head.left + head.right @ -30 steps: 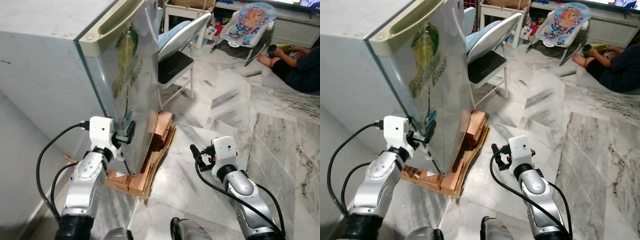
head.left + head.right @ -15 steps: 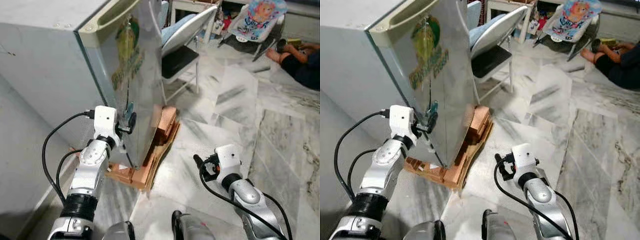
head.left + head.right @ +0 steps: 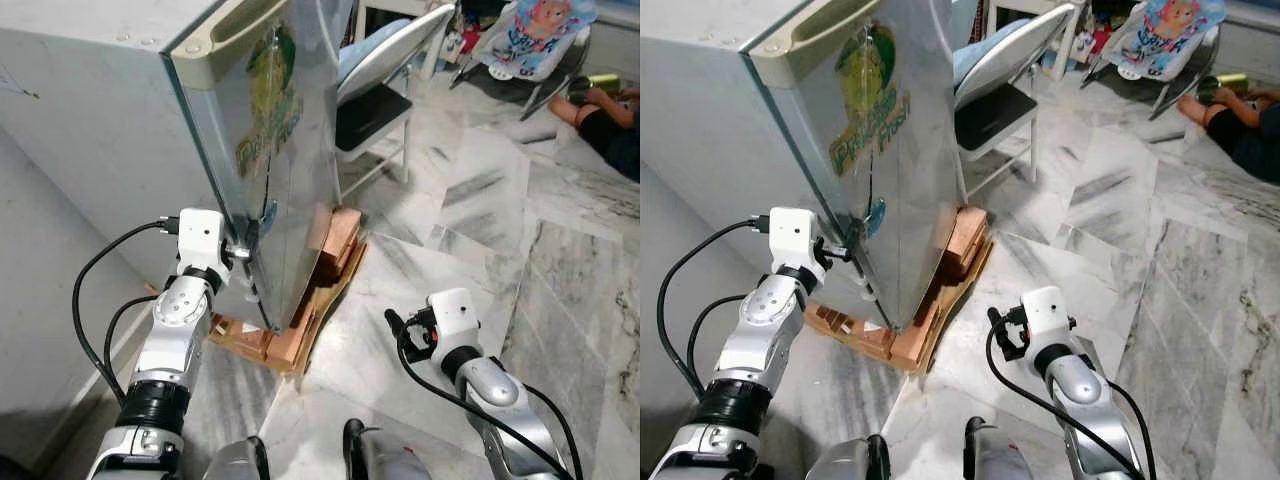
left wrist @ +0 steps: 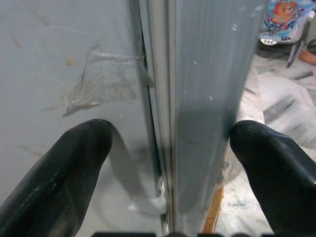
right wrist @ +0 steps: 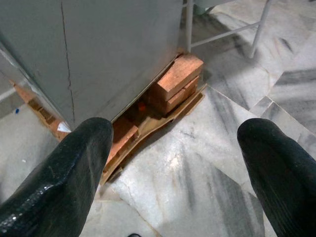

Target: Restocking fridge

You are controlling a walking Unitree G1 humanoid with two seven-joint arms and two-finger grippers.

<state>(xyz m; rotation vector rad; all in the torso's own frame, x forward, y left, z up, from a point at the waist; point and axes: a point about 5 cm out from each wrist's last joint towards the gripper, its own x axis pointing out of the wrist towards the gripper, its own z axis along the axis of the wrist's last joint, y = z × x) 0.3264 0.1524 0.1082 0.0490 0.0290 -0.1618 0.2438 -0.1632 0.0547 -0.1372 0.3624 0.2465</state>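
Left gripper (image 4: 165,163), fingers spread, straddles the fridge door (image 3: 290,150) edge mid-left; next, pull it open.

The fridge (image 3: 150,130) is cut off by the top and left edges of the head views; its interior is hidden behind the closed door (image 3: 895,170). The left gripper (image 3: 243,253) fingertips are concealed at the door edge. The person (image 3: 610,125) at far right is cropped. The sticker (image 3: 872,125) lettering is illegible.
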